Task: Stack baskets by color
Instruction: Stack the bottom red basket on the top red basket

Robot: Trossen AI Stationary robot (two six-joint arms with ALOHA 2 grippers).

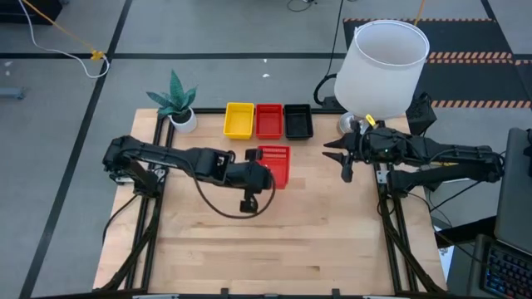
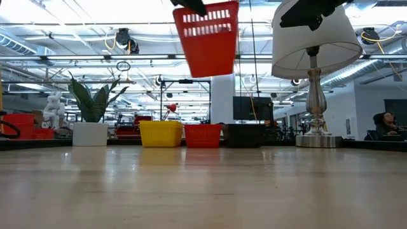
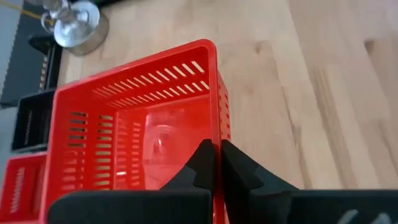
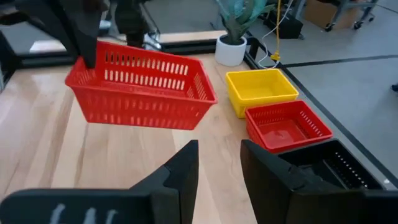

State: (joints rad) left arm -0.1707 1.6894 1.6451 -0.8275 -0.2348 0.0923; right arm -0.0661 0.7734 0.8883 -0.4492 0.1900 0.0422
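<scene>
Pinched on one thin wall by your left tool (image 3: 217,163), that light, stiff red basket (image 3: 134,134) tilts easily; right tool (image 4: 217,165) waits spread.

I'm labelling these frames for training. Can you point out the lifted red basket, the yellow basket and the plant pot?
lifted red basket (image 4: 140,87): right wrist view, slotted side wall.
yellow basket (image 1: 238,120): high view, inside floor.
plant pot (image 2: 89,134): low view, front face.
</scene>
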